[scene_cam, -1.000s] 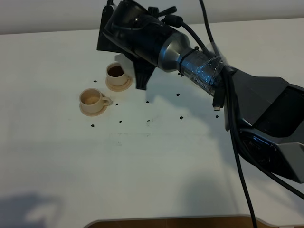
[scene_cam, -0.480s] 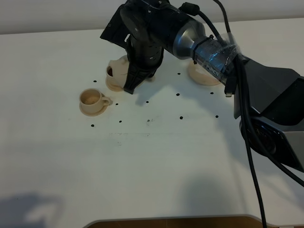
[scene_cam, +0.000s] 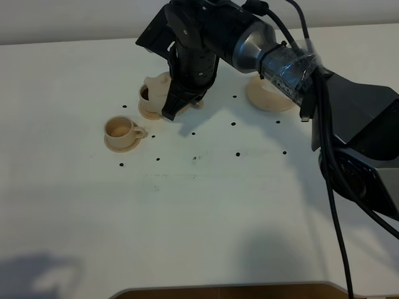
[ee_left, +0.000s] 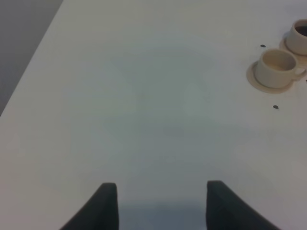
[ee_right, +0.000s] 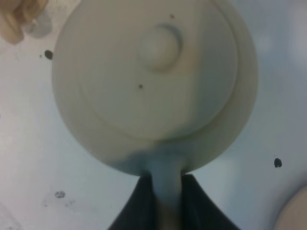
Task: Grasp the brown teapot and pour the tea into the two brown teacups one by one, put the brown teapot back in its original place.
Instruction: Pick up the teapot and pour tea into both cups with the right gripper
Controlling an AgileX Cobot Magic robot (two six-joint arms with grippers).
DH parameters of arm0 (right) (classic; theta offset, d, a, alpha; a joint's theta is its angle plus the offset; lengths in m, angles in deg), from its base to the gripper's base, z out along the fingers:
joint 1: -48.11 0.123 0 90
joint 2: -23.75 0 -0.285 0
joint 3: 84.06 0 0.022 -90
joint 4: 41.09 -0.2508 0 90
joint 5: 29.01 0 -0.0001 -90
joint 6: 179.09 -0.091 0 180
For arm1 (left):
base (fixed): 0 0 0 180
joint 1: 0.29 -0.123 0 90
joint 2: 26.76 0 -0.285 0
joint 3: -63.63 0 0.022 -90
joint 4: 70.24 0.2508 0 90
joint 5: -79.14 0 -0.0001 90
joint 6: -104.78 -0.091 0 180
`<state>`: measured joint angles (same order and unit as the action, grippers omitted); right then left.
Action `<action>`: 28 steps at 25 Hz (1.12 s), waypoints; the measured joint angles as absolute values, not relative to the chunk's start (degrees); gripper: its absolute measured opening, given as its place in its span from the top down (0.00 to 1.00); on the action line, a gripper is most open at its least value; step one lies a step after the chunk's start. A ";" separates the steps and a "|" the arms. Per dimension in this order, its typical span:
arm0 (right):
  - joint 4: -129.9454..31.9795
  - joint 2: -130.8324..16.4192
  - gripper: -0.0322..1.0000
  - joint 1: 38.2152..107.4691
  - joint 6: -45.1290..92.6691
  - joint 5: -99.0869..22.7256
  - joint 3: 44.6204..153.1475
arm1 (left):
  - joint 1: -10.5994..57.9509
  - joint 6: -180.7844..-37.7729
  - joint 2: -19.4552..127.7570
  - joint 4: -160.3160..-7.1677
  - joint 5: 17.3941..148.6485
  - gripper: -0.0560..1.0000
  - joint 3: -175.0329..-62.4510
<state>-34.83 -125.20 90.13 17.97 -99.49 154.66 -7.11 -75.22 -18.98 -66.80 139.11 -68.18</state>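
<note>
The brown teapot (scene_cam: 156, 87) hangs over the far teacup (scene_cam: 148, 94), which holds dark tea and stands on its saucer. My right gripper (scene_cam: 174, 99) is shut on the teapot's loop handle. The right wrist view shows the teapot (ee_right: 153, 81) from above with its knobbed lid, the handle between my right gripper's (ee_right: 165, 203) dark fingers. The near teacup (scene_cam: 120, 128) stands on its saucer and looks pale inside. It also shows in the left wrist view (ee_left: 274, 68). The wide tan disc (scene_cam: 269, 96) lies bare at the back right. My left gripper (ee_left: 160, 206) is open over bare table.
The white table (scene_cam: 199, 212) carries several small black dots around the cups. The right arm's thick body and cables (scene_cam: 293, 68) stretch across the back right. The table's left edge (ee_left: 29, 62) shows in the left wrist view.
The right arm has swung and turned at the wrist, uncovering the wide disc. The teapot has come further into sight beside the far cup. The left gripper's earlier state is not shown.
</note>
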 joint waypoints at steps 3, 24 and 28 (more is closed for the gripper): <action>-35.92 -124.69 0.88 90.13 17.68 -99.43 154.14 | -7.11 -75.22 -18.98 -66.80 139.11 0.53 -68.18; -38.31 -115.44 0.88 90.13 19.21 -98.90 135.87 | -7.11 -75.22 -18.98 -66.80 139.11 0.53 -68.18; -38.66 -113.26 0.88 90.13 21.01 -95.74 131.23 | -7.11 -75.22 -18.98 -66.80 139.11 0.53 -68.18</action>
<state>-38.66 -113.26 90.13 21.01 -95.74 131.23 -7.11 -75.22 -18.98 -66.80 139.11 -68.18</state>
